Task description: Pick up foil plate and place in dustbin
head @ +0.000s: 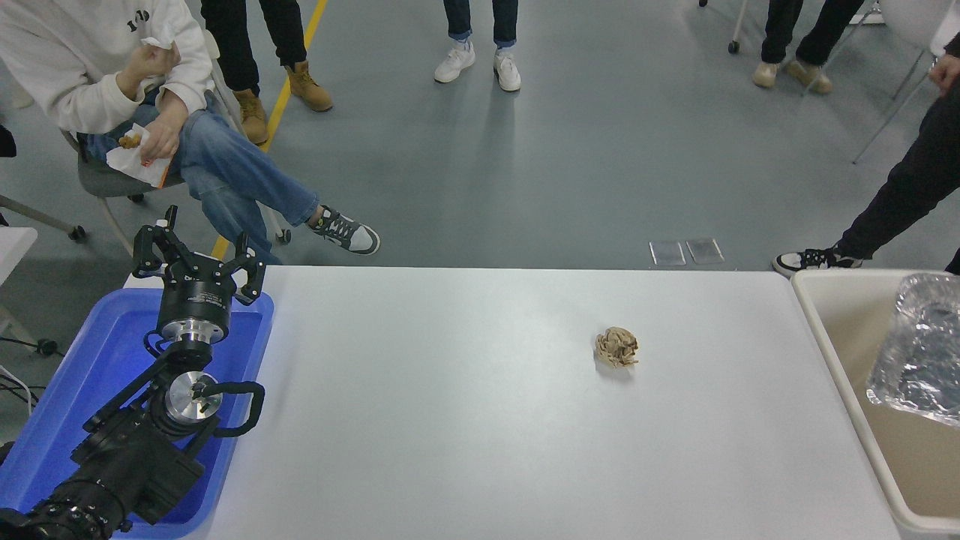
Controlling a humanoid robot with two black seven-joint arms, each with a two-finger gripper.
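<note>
The shiny crinkled foil plate [919, 351] shows at the right edge of the head view, tilted, inside or just above the beige dustbin [829, 352]. Whether it rests on the bin's floor or is held I cannot tell. The dustbin stands at the table's right end, partly cut off by the frame. My right gripper is out of view. My left arm is parked at the lower left with its gripper [199, 255] open and empty over the blue tray.
A small crumpled brown paper ball [616, 347] lies on the white table [450, 405], right of centre. A blue plastic tray [90, 375] sits at the left end. A seated person and several standing people are beyond the far edge.
</note>
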